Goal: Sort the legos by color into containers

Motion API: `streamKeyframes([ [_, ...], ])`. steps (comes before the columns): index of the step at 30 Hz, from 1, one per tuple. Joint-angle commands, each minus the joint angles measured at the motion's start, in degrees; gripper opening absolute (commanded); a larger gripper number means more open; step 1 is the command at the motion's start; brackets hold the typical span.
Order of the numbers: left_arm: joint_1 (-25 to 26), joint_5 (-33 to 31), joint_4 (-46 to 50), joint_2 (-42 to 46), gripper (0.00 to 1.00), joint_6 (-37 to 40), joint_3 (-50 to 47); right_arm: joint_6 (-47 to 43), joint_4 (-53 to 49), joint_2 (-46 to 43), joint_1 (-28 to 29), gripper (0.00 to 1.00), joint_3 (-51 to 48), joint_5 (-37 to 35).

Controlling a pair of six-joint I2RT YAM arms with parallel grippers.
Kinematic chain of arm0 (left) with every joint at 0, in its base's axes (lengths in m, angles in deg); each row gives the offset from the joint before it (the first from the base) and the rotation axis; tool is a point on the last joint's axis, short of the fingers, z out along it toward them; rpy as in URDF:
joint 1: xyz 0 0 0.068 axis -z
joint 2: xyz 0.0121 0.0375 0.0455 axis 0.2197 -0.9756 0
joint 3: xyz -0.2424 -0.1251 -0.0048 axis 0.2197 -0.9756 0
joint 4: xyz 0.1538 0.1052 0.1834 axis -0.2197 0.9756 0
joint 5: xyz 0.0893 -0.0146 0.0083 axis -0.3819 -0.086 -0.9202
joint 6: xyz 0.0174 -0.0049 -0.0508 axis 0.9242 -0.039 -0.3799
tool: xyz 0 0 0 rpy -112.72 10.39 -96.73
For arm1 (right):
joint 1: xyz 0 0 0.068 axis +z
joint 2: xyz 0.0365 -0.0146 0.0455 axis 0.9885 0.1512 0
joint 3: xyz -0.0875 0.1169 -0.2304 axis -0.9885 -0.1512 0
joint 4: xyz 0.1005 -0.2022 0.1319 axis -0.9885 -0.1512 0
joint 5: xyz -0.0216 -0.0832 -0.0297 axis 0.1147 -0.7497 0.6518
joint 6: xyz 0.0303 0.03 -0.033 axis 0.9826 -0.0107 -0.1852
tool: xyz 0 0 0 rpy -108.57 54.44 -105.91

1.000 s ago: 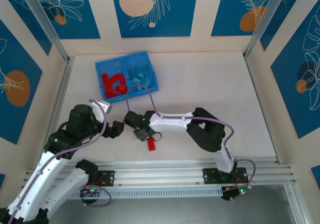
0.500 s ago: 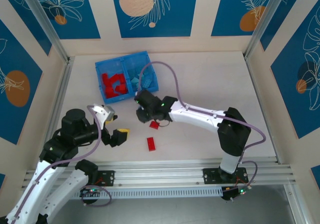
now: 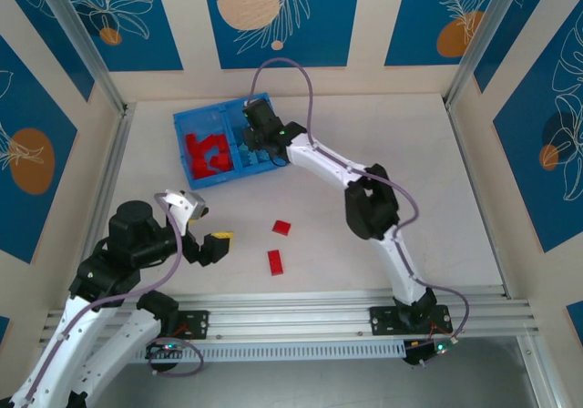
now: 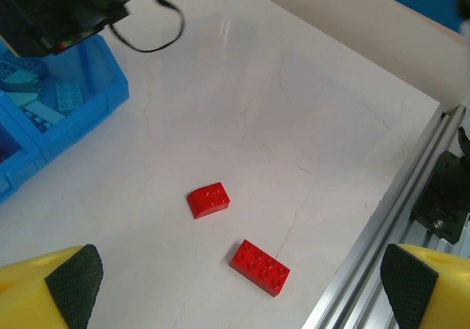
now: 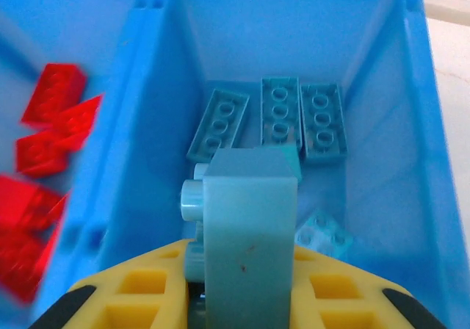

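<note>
The blue bin (image 3: pixel 189 121) stands at the table's back left, with red legos (image 3: pixel 208 153) in its left compartment and light blue ones (image 3: pixel 264 144) in its right. My right gripper (image 3: pixel 258 127) hovers over the right compartment, shut on a light blue brick (image 5: pixel 250 226) held upright above several flat blue bricks (image 5: pixel 279 116). The divider wall (image 5: pixel 158 123) is just to its left. Two red bricks (image 3: pixel 281 228) (image 3: pixel 275 261) lie on the table; the left wrist view shows them as a curved brick (image 4: pixel 208 200) and a flat brick (image 4: pixel 259 267). My left gripper (image 3: pixel 214 247) (image 4: pixel 240 283) stands open, high and just left of them.
An aluminium rail (image 3: pixel 346 303) (image 4: pixel 411 197) runs along the table's near edge. The right arm (image 3: pixel 364 203) stretches diagonally across the table's middle towards the bin, with its cable (image 3: pixel 291 71) looping above. Cream walls close in the back and sides.
My right arm has swung from beside the red bricks up and back to the bin, carrying the light blue brick. The left gripper has risen slightly.
</note>
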Motion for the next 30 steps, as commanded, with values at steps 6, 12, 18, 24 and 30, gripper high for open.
streamKeyframes([
  [6,-0.25,-0.92,0.26,0.34,1.0,1.4,-0.2,-0.57,-16.32,12.05,0.2,0.4,24.5,-2.12],
  [12,-0.34,-1.84,0.32,-0.18,1.0,1.34,-0.14,-0.62,-15.11,2.4,0.65,0.43,17.06,0.02],
  [18,-0.34,-3.58,0.84,-1.91,1.0,0.98,-0.13,1.43,-11.12,-15.41,1.22,0.43,-2.32,5.6],
  [24,-0.34,-5.83,0.98,-4.12,1.0,-0.53,-0.05,4.4,0.92,-43.76,1.48,0.51,-35.79,17.55],
  [30,0.71,-9.75,-3.38,-9.21,1.0,-16.09,-2.15,8.48,4.29,-70.21,1.57,0.69,-62.77,22.52],
])
